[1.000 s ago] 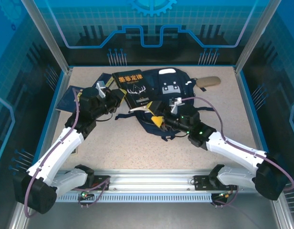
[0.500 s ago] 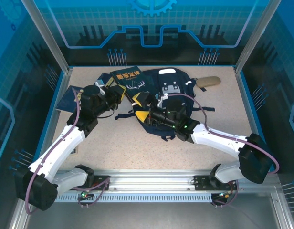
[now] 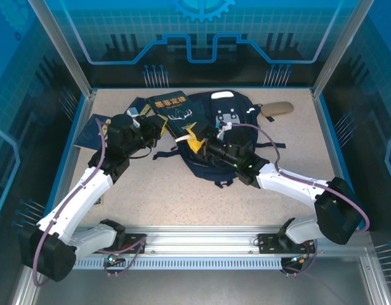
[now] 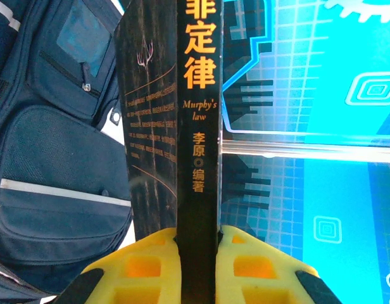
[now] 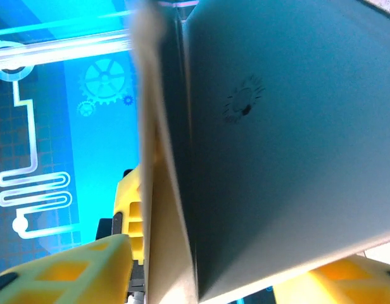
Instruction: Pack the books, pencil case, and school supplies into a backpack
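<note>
My left gripper point(image 3: 156, 124) point(image 4: 196, 235) is shut on the black book point(image 3: 172, 110) point(image 4: 196, 126), clamping the spine with its gold-orange print and holding the book up over the left side of the navy backpack point(image 3: 230, 124) point(image 4: 52, 164). My right gripper point(image 3: 194, 139) point(image 5: 214, 275) straddles the book's lower right corner. Its jaws are partly apart, and a gap shows between the left finger point(image 5: 81, 269) and the book's pale page edge point(image 5: 160, 209). The tan pencil case point(image 3: 278, 108) lies on the table behind the backpack at the right.
A navy book point(image 3: 86, 133) lies flat at the table's left edge, beside the left arm. The backpack's dark straps point(image 3: 164, 154) trail onto the table in front of it. Blue enclosure walls ring the table.
My right gripper has moved up and to the left to the black book's corner, and its jaws have narrowed around it. The left gripper keeps its hold; the book has shifted slightly left.
</note>
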Robot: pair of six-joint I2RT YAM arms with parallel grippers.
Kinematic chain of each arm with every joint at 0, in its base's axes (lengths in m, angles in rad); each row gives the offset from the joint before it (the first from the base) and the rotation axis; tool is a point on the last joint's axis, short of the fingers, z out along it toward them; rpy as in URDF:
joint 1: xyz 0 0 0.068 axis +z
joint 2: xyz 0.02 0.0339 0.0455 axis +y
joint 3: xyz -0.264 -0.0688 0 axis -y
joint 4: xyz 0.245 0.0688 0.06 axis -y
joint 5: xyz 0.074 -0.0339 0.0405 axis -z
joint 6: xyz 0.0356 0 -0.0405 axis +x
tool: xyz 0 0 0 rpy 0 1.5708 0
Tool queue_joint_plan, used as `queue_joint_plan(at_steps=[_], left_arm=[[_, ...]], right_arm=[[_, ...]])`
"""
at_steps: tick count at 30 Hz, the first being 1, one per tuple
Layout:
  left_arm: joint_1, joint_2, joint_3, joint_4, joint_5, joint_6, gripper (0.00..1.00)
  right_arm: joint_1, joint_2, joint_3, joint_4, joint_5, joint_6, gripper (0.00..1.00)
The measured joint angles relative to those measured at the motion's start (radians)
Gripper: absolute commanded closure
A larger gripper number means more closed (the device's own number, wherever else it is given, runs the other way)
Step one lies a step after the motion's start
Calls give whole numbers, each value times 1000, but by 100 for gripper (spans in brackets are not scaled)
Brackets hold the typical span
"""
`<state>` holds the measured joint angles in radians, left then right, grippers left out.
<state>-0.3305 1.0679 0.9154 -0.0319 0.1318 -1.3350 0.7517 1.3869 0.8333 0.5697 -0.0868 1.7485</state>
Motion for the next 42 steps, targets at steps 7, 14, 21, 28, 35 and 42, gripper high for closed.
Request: queue_joint_plan(at_steps=[7,14,21,28,35,42], left_arm=[[0,-43,-2,-31,8,1,95],[0,-75,-53,-53,18,-3,94],[0,-86,-63,-69,22,0,93],[0,-85,-86,-57,33,10,88],[-5,-70,-114,-50,85,71,50],[-20,-34,-80,-137,108,236,19]], right_arm=[[-40,-24,-9,-29,-19,6,62],[-51,-35,-9,-53,-42,8,62],[-52,-10,-8,-51,-83,10,62],[-52,11,-9,-45,-90,2,72],[-61,1,-9,-92,-85,-66,94],[-132,-61,67,-417,-71,-328,96]])
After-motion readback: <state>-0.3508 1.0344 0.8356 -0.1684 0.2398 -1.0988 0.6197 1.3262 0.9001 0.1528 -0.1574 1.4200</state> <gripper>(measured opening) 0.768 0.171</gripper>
